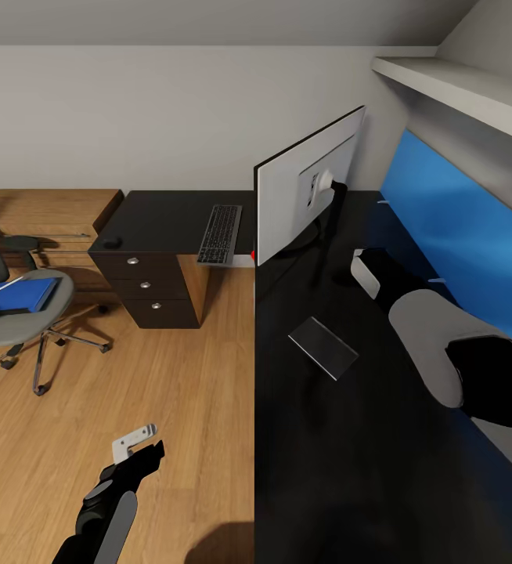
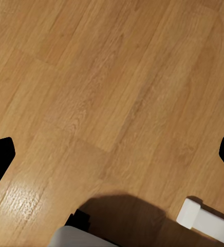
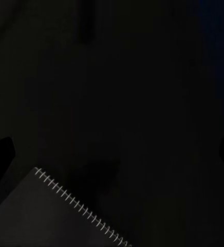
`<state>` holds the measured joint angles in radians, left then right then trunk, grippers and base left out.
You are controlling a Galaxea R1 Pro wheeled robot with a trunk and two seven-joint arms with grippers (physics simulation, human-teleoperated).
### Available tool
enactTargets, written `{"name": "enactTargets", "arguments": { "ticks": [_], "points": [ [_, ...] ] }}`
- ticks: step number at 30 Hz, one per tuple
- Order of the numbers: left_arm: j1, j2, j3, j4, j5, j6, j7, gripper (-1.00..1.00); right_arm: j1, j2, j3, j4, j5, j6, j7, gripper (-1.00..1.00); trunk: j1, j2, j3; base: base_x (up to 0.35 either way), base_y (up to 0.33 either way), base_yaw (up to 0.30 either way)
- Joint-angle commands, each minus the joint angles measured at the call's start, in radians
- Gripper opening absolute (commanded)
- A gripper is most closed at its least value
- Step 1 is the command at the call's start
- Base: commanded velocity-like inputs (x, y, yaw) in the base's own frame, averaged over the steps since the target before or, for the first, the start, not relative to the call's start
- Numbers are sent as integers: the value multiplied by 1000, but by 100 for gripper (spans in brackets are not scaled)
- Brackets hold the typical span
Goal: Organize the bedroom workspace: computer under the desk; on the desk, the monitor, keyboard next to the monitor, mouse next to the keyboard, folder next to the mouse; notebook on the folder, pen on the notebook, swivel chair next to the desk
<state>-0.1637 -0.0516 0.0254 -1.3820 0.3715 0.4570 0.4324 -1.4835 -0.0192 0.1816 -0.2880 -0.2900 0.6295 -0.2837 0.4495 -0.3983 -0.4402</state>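
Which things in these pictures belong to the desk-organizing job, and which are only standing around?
Belong to the job:
desk
monitor
keyboard
notebook
folder
swivel chair

Only standing around:
light-wood shelving counter
blue wall panel
white shelf
wood floor

Light-wood shelving counter (image 1: 48,210), far left against white wall (image 1: 170,110). Blue wall panel (image 1: 459,227), right. Wood plank floor (image 1: 185,392), near left.

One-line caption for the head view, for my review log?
Monitor, keyboard and notebook on the black desk; blue folder on the chair.
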Motion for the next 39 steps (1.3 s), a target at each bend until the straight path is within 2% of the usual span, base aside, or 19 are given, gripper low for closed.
{"name": "enactTargets", "arguments": {
  "ticks": [1, 21, 39],
  "points": [
    [0, -1, 1, -2, 10, 3, 6, 100, 0, -1, 7, -2, -11, 4, -7, 100, 1, -2, -2, 0, 0, 0],
    [0, 0, 1, -10, 10, 3, 6, 100, 3, -1, 6, -3, -11, 4, -6, 100, 1, -2, -2, 0, 0, 0],
    [0, 1, 1, -12, 10, 28, 6, 100, 4, -1, 6, -2, -11, 3, -6, 100, 1, -2, -26, 0, 0, 0]
  ]
}}
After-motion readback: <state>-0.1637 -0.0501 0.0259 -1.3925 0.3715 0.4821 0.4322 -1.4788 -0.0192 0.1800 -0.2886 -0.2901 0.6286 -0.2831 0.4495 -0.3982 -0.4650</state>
